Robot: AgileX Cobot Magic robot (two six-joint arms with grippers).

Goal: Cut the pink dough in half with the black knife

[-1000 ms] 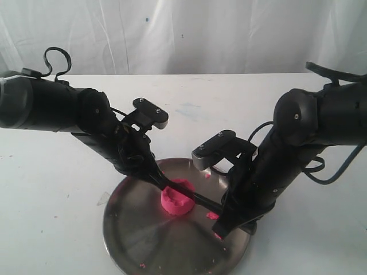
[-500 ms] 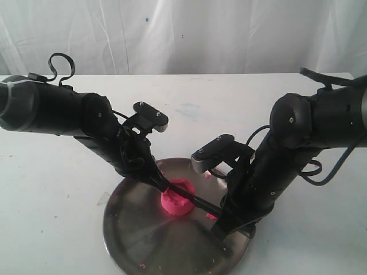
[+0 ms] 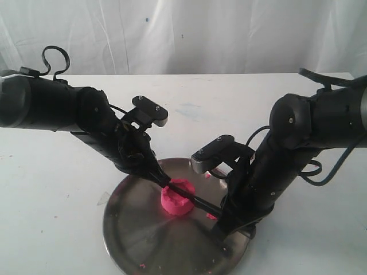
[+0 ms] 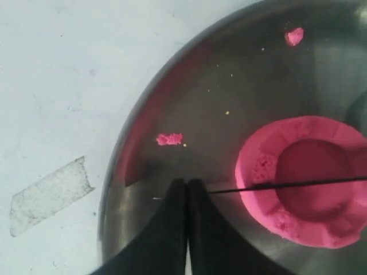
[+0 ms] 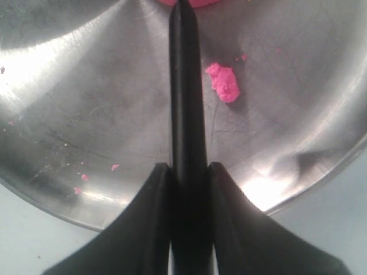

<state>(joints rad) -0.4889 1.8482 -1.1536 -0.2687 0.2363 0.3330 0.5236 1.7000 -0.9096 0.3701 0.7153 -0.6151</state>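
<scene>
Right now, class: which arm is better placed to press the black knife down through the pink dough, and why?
Right. Its pincer grips the black knife by the handle. The blade lies across the pink dough. The left pincer pinches only the blade tip.

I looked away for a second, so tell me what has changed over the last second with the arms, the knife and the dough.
Little changed. The right gripper stayed in place over the steel plate, still shut on the black knife. The left gripper stays shut on the blade's tip. The knife remains across the pink dough, which looks uncut and has not moved.
</scene>
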